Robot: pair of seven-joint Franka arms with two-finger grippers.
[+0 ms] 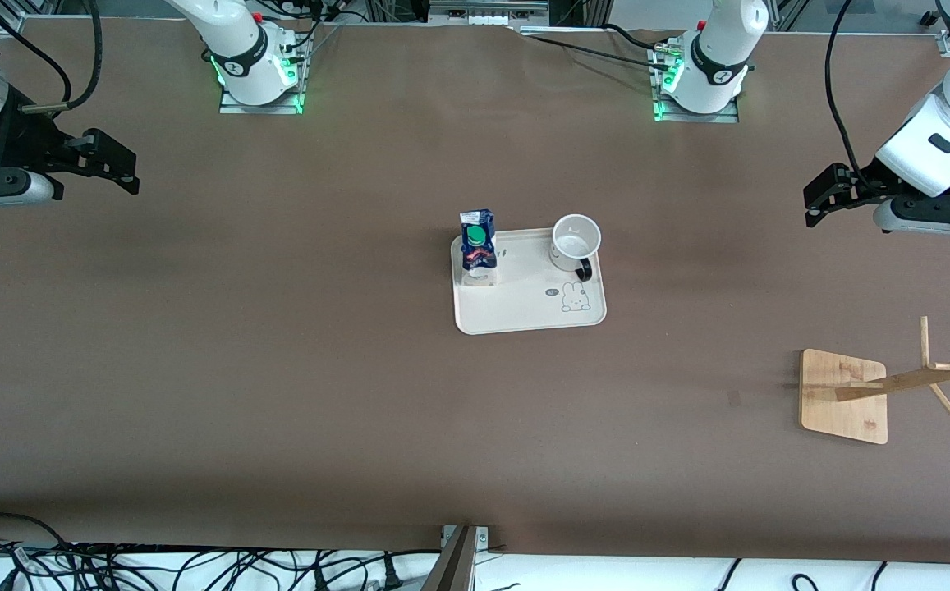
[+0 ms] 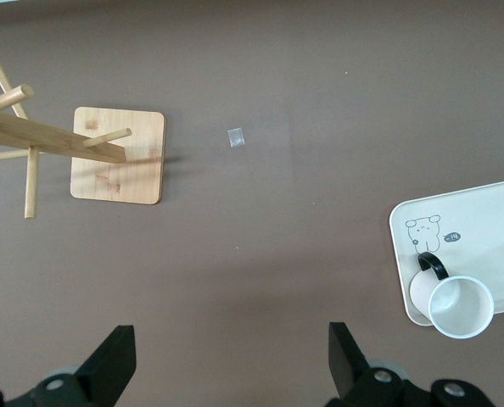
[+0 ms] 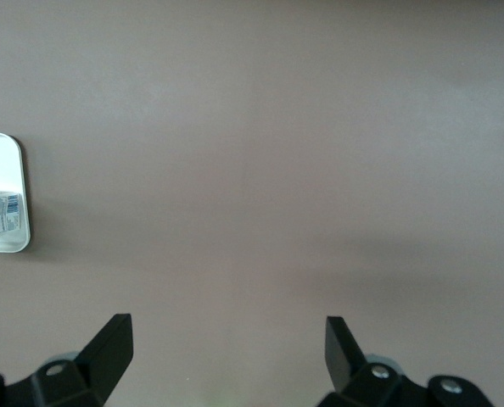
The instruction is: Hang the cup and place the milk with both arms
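- Nearest the front camera stands a wooden rack, its square base flat on the brown table toward the left arm's end, its pegged pole leaning toward 3 o'clock in the front view.
- At mid-table lies a pale tray with a rabbit drawing printed at its 4 o'clock corner.
- On the tray's 10 o'clock corner stands the milk, upright, green cap facing up toward the camera.
- At the tray's 1 o'clock corner sits the cup, mouth up, black handle pointing to about 5 o'clock; cup and milk stand apart.
- Left gripper hangs over bare table at the left arm's end, about 3 o'clock from the tray; its fingers are spread wide and hold nothing.
- Right gripper hangs over bare table at the right arm's end, near 9 o'clock from the tray, fingers likewise spread, empty.
- A small pale scrap lies on the table between rack and tray.
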